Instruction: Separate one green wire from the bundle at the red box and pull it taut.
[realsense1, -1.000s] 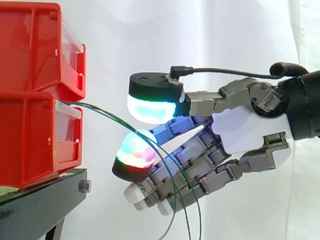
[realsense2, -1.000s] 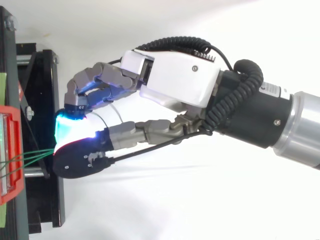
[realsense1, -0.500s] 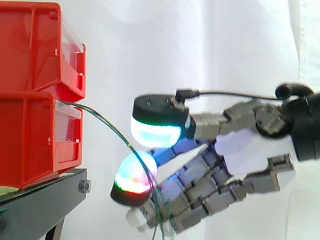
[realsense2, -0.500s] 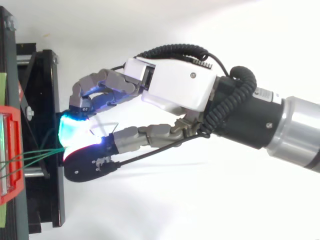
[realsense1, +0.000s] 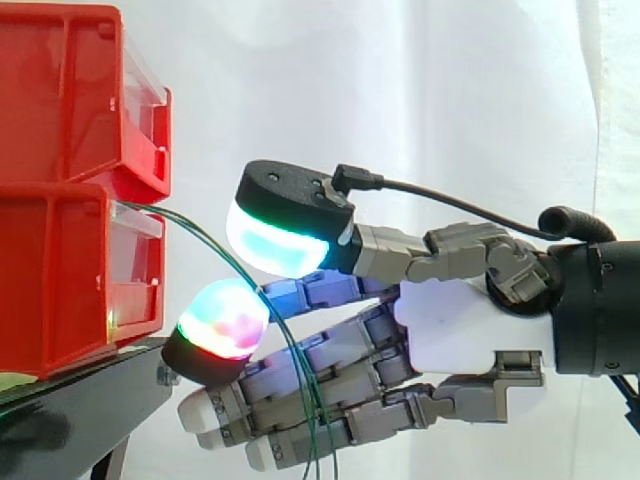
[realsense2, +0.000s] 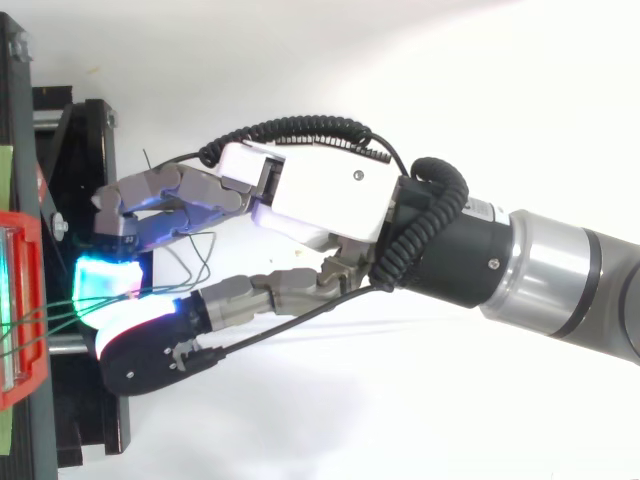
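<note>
Several thin green wires (realsense1: 200, 230) leave the front of the lower red bin (realsense1: 60, 280) and arc right and down. They run through the gap between the thumb pad above and the finger pads below, then hang in front of the fingers. My hand (realsense1: 455, 320) reaches in from the right, level with that bin. Its fingers are nearly straight, and the thumb stays a little apart from them. From above, the wires (realsense2: 55, 312) fan from the bin's front (realsense2: 25, 300) to the glowing pads, close under my hand (realsense2: 320, 190). No single wire is gripped.
A second red bin (realsense1: 60, 90) is stacked on the lower one. Both rest on a black stand (realsense1: 70, 410), whose frame (realsense2: 90, 150) lies just left of my fingertips. A white curtain hangs behind. Open room lies to the right of the stand.
My hand has moved left toward the bins, bringing its pads close to the lower bin's front. The thumb rose again after a dip. The wires stay slack between thumb and fingers.
</note>
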